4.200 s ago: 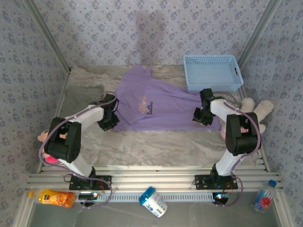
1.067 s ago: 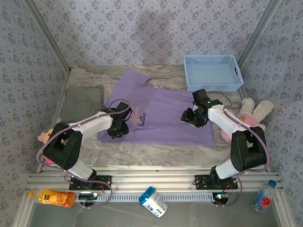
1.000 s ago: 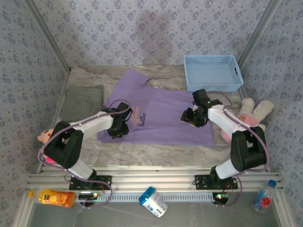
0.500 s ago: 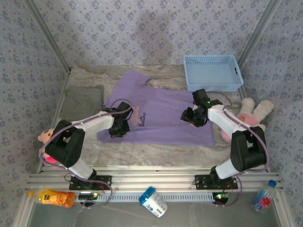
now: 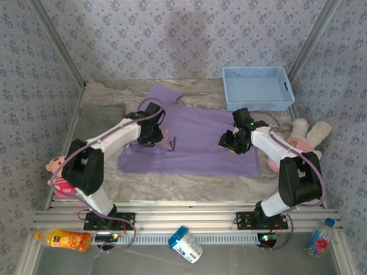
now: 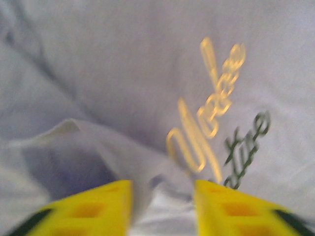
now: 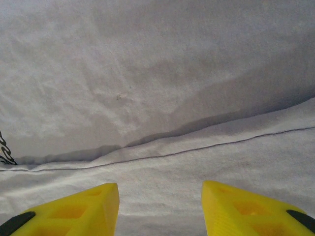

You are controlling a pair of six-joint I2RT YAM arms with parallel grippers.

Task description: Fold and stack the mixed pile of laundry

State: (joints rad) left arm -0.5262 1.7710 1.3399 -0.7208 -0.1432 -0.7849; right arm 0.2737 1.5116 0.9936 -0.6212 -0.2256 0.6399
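**Purple T-shirt (image 5: 195, 146) flat on the table, both grippers open over it**

So the shirt's spread out across the middle of the table (image 5: 172, 184), chest side up. The gray garment (image 5: 100, 119) is lying just off its left side.

The left gripper (image 6: 162, 191) is over the shirt's left half, right by the orange-and-dark lettering (image 6: 209, 110). In the wrist view the lettering sits just ahead and to the right of the fingers. The fingers are apart, and a raised fold (image 6: 98, 140) of the purple cloth runs down into the gap between them. That picture's blurry, so I can't tell if either finger actually touches the fold.

The right gripper (image 7: 160, 191) is over the shirt's right half, on the blue basket (image 5: 258, 87) side. Its fingers are spread too, with nothing between them but flat cloth, and a stitched hem line (image 7: 172, 153) crosses just ahead of the tips. Can't say whether the tips rest on the fabric.
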